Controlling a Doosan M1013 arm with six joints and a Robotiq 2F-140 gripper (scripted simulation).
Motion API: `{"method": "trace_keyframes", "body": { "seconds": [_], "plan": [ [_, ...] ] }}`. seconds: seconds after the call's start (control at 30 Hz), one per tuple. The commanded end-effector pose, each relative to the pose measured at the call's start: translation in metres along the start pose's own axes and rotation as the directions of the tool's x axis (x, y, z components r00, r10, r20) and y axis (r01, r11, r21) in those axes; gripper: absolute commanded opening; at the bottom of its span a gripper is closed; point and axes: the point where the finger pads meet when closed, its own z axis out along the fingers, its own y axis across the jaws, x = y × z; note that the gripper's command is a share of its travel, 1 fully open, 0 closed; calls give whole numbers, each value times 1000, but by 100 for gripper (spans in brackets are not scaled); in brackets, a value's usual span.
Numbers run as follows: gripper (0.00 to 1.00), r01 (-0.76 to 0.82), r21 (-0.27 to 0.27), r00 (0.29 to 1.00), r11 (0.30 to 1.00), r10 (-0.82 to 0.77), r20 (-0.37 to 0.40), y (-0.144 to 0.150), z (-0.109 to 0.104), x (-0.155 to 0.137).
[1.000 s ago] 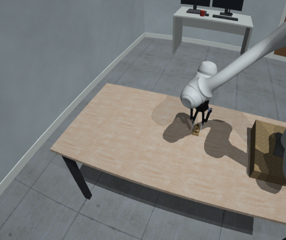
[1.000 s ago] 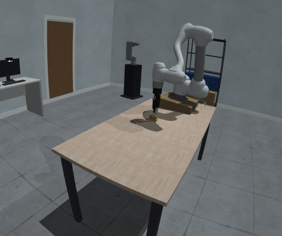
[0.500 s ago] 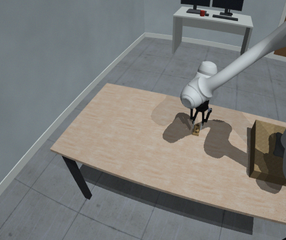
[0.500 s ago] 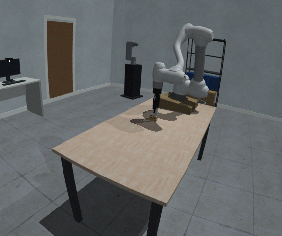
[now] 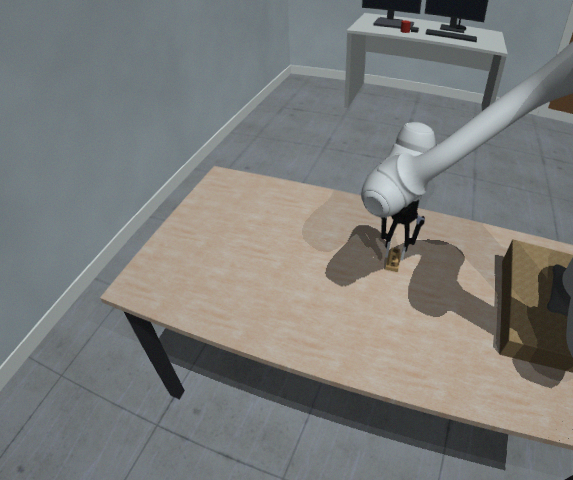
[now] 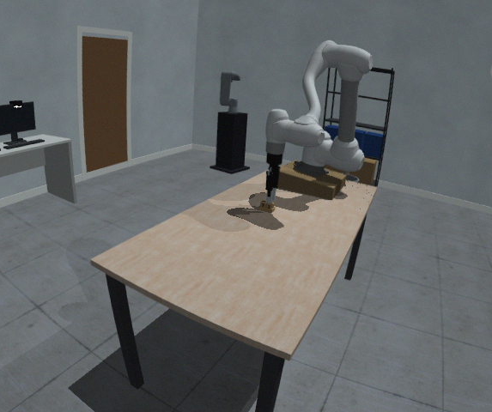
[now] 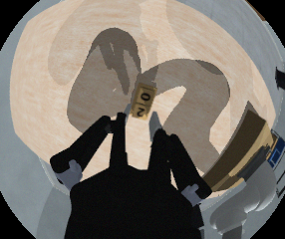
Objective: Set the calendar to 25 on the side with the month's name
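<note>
The small wooden calendar (image 5: 392,260) (image 6: 265,209) (image 7: 142,102), a tray with two cubes in it, sits on the table (image 5: 224,268) (image 6: 237,266) in the arm's shadow, near the middle of its far half. In the wrist view the cubes' top faces show two dark digits, a 0 and a 2. My gripper (image 5: 396,249) (image 6: 270,199) (image 7: 140,114) points straight down just above the calendar. Its fingers stand partly open, with their tips close over the cubes, and hold nothing.
A brown box (image 5: 513,299) (image 6: 312,181) under the arm's base stands on the table's right end, a short way from the calendar. The table's edges are far from the calendar on all sides.
</note>
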Motion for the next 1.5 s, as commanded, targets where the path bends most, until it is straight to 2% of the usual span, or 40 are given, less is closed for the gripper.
{"method": "trace_keyframes", "body": {
  "seconds": [0.0, 0.5, 1.17, 1.47],
  "plan": [
    [35, 0, 0, 1000, 1000, 0, 0, 0, 0, 0],
    [35, 0, 0, 1000, 1000, 0, 0, 0, 1, 0],
    [35, 0, 0, 1000, 1000, 0, 0, 0, 26, 0],
    [35, 0, 0, 1000, 1000, 0, 0, 0, 28, 0]
  ]
}}
